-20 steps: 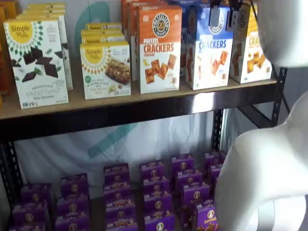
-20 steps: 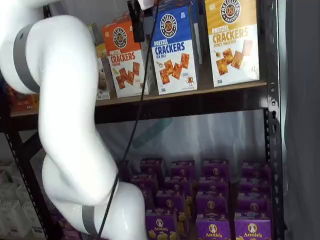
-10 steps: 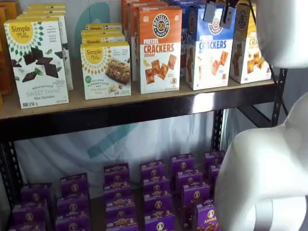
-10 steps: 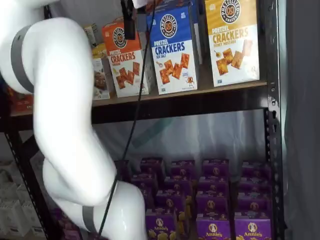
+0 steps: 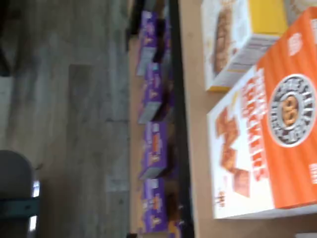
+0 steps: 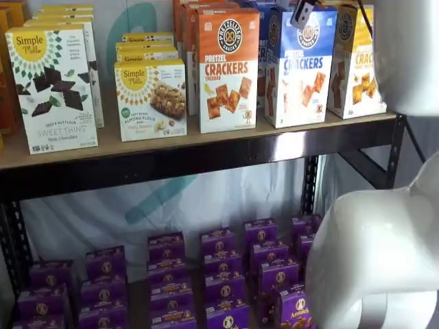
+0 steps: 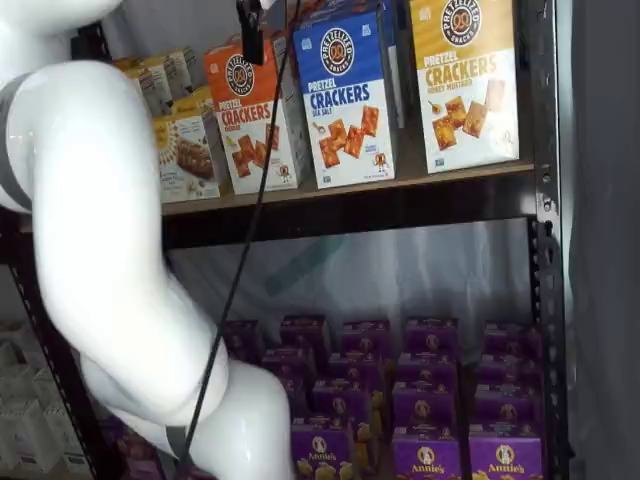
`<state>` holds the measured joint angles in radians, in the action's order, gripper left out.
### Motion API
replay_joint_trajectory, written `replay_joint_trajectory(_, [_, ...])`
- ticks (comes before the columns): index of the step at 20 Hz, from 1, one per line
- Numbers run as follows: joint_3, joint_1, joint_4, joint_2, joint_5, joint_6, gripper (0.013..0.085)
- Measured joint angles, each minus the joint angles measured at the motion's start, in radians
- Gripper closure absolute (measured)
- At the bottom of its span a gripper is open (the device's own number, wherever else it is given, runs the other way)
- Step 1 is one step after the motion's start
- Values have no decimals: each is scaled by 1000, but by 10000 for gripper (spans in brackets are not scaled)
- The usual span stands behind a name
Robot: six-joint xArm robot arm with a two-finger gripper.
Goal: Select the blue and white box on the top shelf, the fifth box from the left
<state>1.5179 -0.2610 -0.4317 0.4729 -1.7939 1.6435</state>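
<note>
The blue and white box (image 6: 300, 65) (image 7: 347, 95) stands upright on the top shelf (image 6: 206, 159) (image 7: 420, 198), between an orange cracker box (image 6: 228, 68) and a yellow cracker box (image 6: 360, 65). My gripper (image 6: 306, 8) hangs at the top edge in front of the blue box's upper part, with only a fingertip showing. In a shelf view, one black finger (image 7: 250, 32) hangs with a cable before the orange box (image 7: 250, 115). Nothing is held; the jaws stand open. The wrist view shows the orange box (image 5: 272, 139), not the blue one.
Simple Mills boxes (image 6: 51, 86) (image 6: 151, 96) fill the shelf's left part. Purple boxes (image 6: 219, 274) (image 7: 420, 400) crowd the lower level. My white arm (image 6: 384, 240) (image 7: 100, 250) fills one side of each shelf view. A black post (image 7: 545, 240) bounds the shelf's right end.
The gripper has risen; both fingers showed before the blue box's top, now only a tip remains at the frame edge. The arm has shifted, uncovering more boxes at the left.
</note>
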Motion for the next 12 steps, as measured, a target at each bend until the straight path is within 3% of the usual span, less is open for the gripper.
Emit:
replay_joint_trajectory(5, [-5,-1,-15,-11,92,2,130])
replay_joint_trajectory(12, [93,-38,-13,-105,111,41,130])
